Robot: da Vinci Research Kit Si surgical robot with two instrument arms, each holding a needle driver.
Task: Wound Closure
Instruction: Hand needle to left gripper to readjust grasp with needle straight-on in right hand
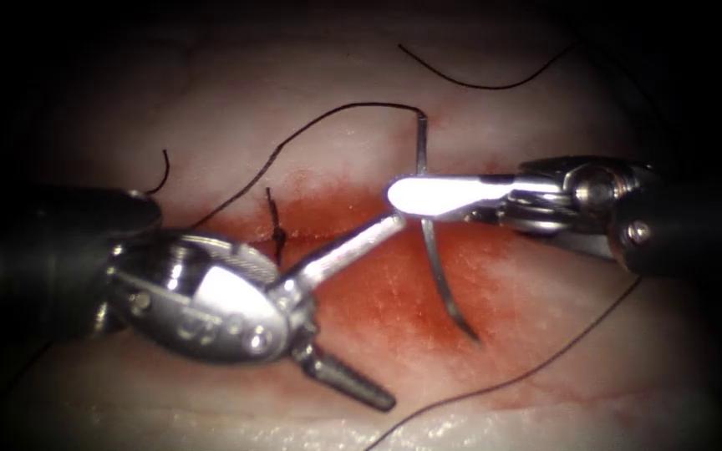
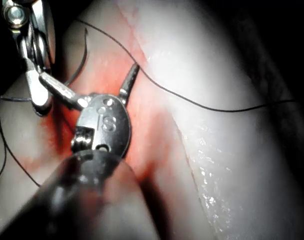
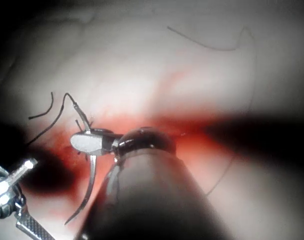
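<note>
My right tool (image 1: 396, 194) comes in from the right with its jaws shut on the curved needle (image 1: 438, 280), roughly a third of the way down from the thread end. The needle hangs over the red-stained tissue (image 1: 378, 292); its point (image 1: 475, 337) is low and looks free of the tissue. My left tool (image 1: 386, 309) stands wide open and holds nothing, its upper jaw reaching to just beside the needle under the right tool. The right wrist view has the right tool (image 3: 79, 142) gripping the needle (image 3: 89, 185). In the left wrist view the left tool (image 2: 89, 75) is spread open.
Dark thread (image 1: 294, 138) runs from the needle's tail in an arc to the left. A tied knot (image 1: 277, 227) with short ends sits on the cut left of the needle. More thread strands lie at the far side (image 1: 478, 83) and the lower right (image 1: 536, 367).
</note>
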